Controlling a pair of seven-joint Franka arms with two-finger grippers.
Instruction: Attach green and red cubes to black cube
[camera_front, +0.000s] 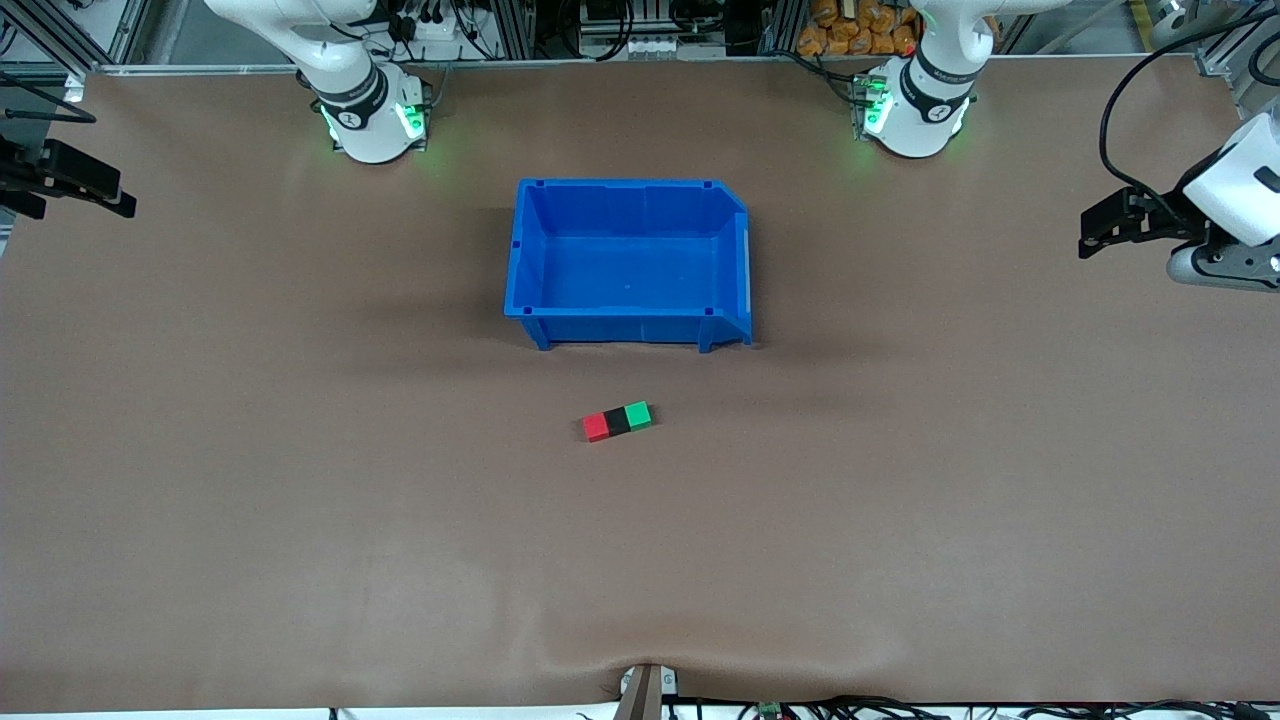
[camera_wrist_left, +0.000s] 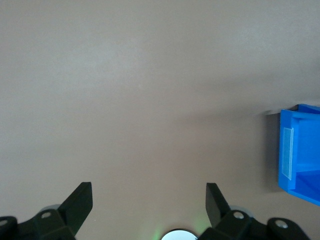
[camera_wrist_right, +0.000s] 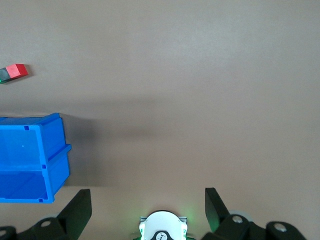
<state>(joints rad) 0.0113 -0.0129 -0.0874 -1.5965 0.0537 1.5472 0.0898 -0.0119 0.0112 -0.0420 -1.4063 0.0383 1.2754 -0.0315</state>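
Overall, brown table (camera_front: 300, 500), red cube (camera_front: 596, 427), black cube (camera_front: 618, 421), green cube (camera_front: 638, 414) joined, left hand (camera_wrist_left: 149, 202), right hand (camera_wrist_right: 148, 205) fingers apart.

A robotics lab: aluminium framing (camera_front: 60, 35) and tangled cables (camera_front: 600, 25) are lining the brown table's (camera_front: 300, 550) top edge.

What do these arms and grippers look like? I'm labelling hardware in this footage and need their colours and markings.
Both arms are glossy white with rounded links; each base has a black ring with a small white logo and glowing green lights. The left gripper has black angular fingers on a white and grey wrist block, with a black cable looping above it. The right gripper is black too. In the wrist views the fingertips are black wedges.
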